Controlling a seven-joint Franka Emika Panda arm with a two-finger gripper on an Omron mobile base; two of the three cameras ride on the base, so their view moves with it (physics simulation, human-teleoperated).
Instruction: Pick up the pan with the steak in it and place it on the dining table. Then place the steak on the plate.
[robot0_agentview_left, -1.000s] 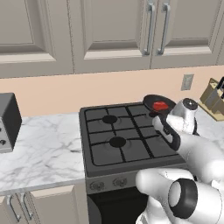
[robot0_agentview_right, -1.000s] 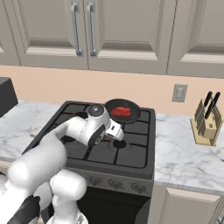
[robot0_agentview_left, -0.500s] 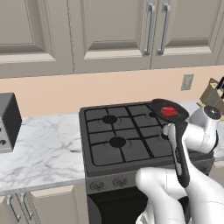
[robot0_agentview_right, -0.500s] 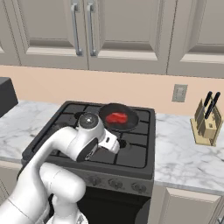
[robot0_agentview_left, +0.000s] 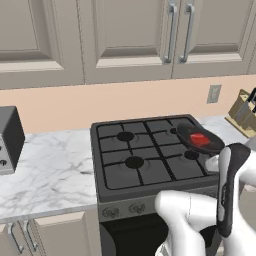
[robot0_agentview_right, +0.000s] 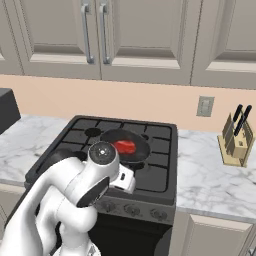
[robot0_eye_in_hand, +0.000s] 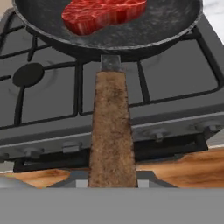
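Gripper: we saw the gripper (robot0_eye_in_hand: 112, 186) clenched on the near end of the pan's brown handle (robot0_eye_in_hand: 111, 131), fingertips hidden at the bottom of the hand view.
Pan: we found the pan (robot0_eye_in_hand: 131, 26) straight ahead of the gripper, carried clear above the stove (robot0_agentview_left: 145, 160), over its right-hand burners (robot0_agentview_right: 122, 147).
Steak: we saw the steak (robot0_eye_in_hand: 103, 13) lying in the pan, near its middle.
Axis: the handle ran lengthwise from the gripper to the pan, pointing back toward the stove's front edge.
Surface: marble surface (robot0_agentview_left: 45, 170) lay either side of the stove.
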